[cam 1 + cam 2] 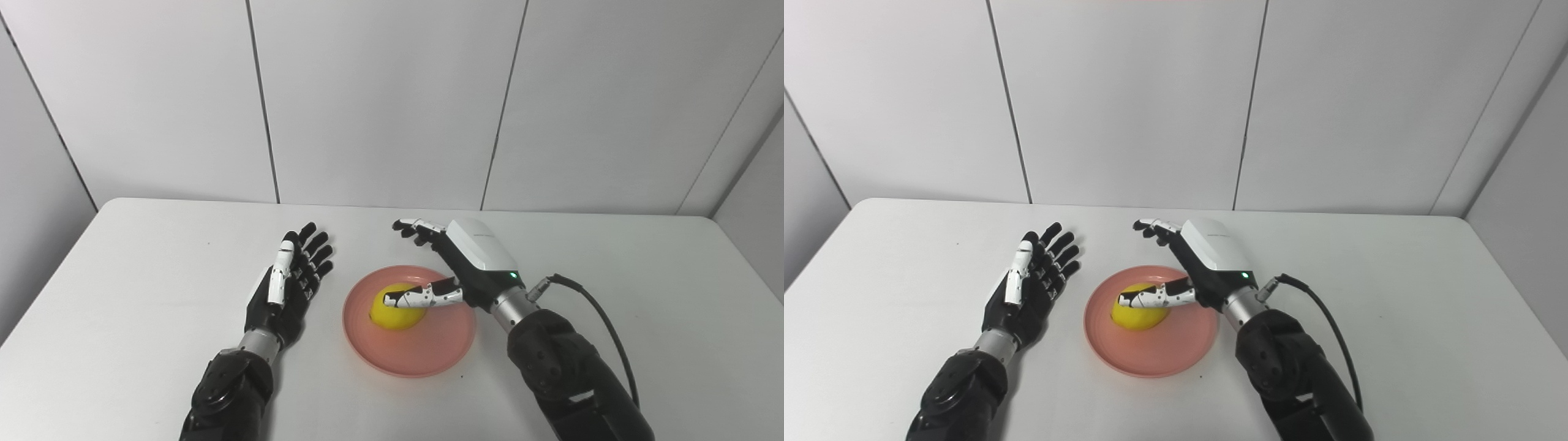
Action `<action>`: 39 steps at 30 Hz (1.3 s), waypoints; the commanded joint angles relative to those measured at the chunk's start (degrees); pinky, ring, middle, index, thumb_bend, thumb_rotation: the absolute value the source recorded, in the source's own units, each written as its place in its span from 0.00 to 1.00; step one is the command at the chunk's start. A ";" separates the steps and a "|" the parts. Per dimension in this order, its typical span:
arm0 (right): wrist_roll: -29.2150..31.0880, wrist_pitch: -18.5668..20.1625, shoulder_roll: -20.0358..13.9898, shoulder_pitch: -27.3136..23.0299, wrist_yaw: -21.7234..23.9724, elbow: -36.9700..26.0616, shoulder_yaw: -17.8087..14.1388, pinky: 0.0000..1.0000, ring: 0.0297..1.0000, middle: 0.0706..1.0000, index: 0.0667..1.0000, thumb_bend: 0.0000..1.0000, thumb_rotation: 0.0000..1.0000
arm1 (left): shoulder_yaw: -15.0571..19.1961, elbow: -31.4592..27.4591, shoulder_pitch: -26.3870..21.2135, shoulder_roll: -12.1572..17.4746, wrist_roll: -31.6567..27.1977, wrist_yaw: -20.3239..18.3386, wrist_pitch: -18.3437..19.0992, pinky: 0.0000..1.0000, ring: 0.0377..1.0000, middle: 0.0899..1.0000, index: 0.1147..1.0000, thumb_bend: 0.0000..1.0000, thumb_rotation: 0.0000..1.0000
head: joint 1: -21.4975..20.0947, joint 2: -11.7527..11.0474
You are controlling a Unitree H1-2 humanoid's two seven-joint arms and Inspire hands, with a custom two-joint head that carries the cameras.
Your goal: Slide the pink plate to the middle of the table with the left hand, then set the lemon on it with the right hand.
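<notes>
Plainly, lemon on pink plate; no legible writing.

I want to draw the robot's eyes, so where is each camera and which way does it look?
Left eye view: on the head's left, looking down at the table; both arms show, left hand open beside the pink plate.
Right eye view: on the head's right, same downward look; right hand open above the lemon.
Both share the same scene, slightly shifted sideways.
</notes>
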 commanded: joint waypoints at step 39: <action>13.08 -1.46 7.21 11.19 -15.41 -3.06 -15.13 0.86 0.91 0.93 0.94 0.80 1.00 | 0.22 0.39 -0.48 0.99 0.00 -1.16 -0.53 0.97 0.95 0.95 0.94 0.44 1.00 | -0.63 -0.44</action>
